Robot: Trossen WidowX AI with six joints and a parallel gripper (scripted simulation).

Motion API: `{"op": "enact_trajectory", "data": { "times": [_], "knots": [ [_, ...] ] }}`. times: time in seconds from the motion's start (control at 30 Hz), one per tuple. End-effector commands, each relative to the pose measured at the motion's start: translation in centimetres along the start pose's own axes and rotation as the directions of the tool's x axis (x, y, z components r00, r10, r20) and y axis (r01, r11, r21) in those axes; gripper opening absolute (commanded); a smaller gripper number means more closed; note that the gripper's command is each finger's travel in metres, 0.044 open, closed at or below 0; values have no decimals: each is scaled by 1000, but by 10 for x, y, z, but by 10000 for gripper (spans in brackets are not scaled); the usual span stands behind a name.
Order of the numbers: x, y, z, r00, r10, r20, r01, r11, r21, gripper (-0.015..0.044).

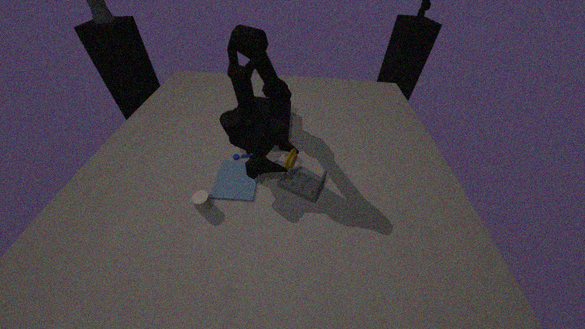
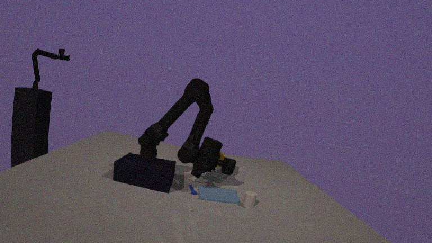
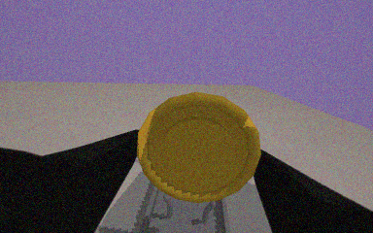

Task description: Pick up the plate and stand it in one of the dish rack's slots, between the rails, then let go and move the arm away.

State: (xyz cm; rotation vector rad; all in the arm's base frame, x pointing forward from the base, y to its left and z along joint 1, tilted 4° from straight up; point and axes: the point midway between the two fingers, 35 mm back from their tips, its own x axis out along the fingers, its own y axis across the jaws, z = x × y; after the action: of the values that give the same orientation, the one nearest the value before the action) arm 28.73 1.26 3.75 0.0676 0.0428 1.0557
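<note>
One white cup [image 1: 199,196], upright on the table [image 1: 129,256]. One light blue mat [image 1: 233,184], flat, just right of the cup. One small blue utensil [image 1: 241,156] at the mat's far edge. One gripper [image 1: 288,162], clamped on one yellow plate [image 1: 291,158], held on edge above one grey dish rack [image 1: 307,184], not yet seated between the rails.
</note>
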Motion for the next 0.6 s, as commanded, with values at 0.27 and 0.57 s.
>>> {"op": "enact_trajectory", "data": {
  "times": [0.27, 0.57],
  "knots": [
    [7, -1, -21, 1000, 0, -11, 0, 1000, -15, 0],
    [12, -3, -47, 1000, 6, -18, -6, 1000, -19, 0]
  ]
}}
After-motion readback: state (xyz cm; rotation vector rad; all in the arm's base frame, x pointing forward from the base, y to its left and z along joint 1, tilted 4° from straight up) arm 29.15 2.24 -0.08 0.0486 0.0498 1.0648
